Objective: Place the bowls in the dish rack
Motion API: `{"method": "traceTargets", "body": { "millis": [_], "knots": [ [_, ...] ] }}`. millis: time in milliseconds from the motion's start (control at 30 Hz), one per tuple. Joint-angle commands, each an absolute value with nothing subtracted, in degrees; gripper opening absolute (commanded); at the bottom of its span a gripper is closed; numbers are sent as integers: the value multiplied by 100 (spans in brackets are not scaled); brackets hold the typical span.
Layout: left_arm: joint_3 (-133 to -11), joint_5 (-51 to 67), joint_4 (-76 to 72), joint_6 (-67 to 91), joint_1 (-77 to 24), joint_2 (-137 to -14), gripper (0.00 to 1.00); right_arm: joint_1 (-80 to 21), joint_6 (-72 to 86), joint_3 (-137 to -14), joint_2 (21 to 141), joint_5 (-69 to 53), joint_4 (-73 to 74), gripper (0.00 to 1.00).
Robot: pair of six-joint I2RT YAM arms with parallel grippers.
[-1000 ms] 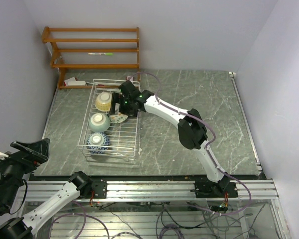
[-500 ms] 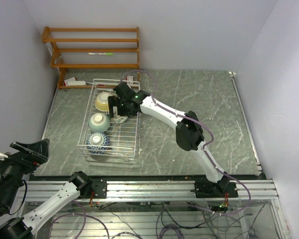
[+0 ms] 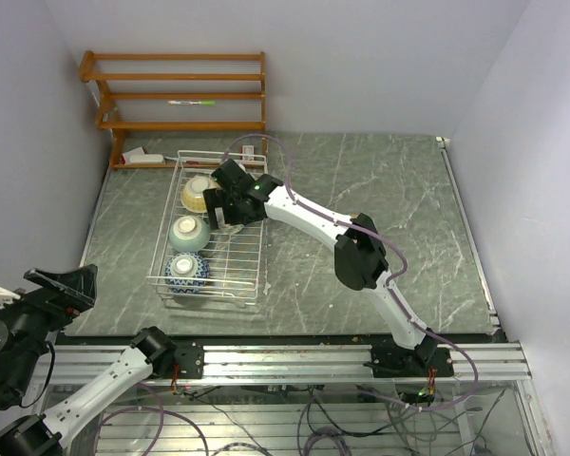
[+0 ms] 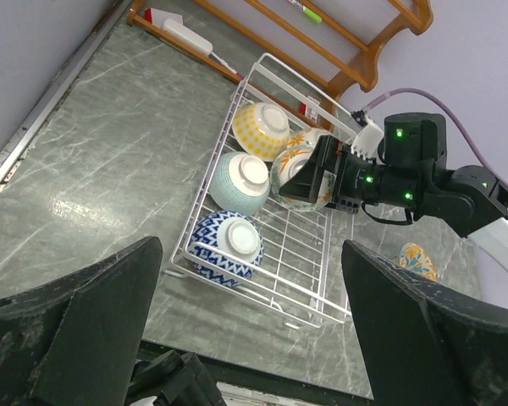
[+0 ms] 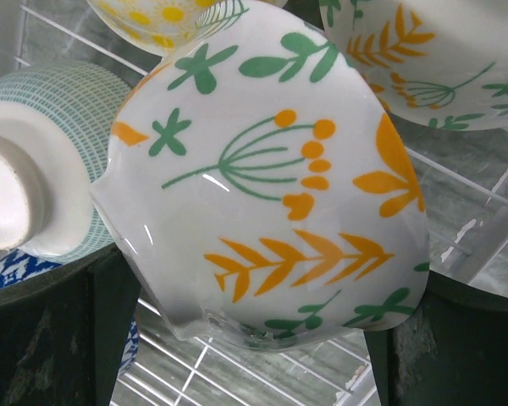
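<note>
The white wire dish rack (image 3: pixel 239 258) stands at the table's left. Its left column holds a yellow bowl (image 3: pixel 198 193), a mint green bowl (image 3: pixel 188 231) and a blue patterned bowl (image 3: pixel 186 271), all bottom up. My right gripper (image 3: pixel 230 204) is open around a white bowl with orange and green flowers (image 5: pixel 271 169), resting tilted in the rack's right half, next to the mint bowl (image 5: pixel 34 186). A similar flowered bowl (image 5: pixel 440 59) sits in the rack's far right corner. My left gripper (image 4: pixel 250 338) is open and empty, high above the table's near left corner.
A brown wooden slatted shelf (image 3: pixel 171 95) stands against the back wall behind the rack. In the left wrist view one more orange patterned bowl (image 4: pixel 415 258) sits on the table right of the rack (image 4: pixel 267 280), under my right arm.
My right gripper has turned a little over the flowered bowl. The left arm has barely moved.
</note>
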State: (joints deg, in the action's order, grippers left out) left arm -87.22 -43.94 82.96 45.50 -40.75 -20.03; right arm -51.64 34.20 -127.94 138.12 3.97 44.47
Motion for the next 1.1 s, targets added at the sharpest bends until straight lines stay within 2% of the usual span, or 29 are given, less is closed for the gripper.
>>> {"method": "traceTargets", "body": {
  "millis": [0, 433, 633, 900, 1067],
  "knots": [
    [-8637, -4531, 8176, 4623, -4126, -2003, 99, -5002, 3055, -12419, 13939, 1179, 5489, 100],
    [-8613, -4518, 8138, 4613, -4124, -2000, 99, -4968, 2876, -13009, 13815, 76, 5784, 100],
    [-8687, -4540, 8182, 4596, -4130, -2003, 99, -4877, 2970, -12986, 13523, -346, 5464, 100],
    [-8743, -4559, 8200, 4589, -4130, -2024, 99, -4683, 2953, -13499, 13616, -210, 5561, 100],
    [-8764, -4562, 8222, 4601, -4131, -2058, 99, -4628, 2927, -13345, 13382, -73, 5500, 100]
  ]
}}
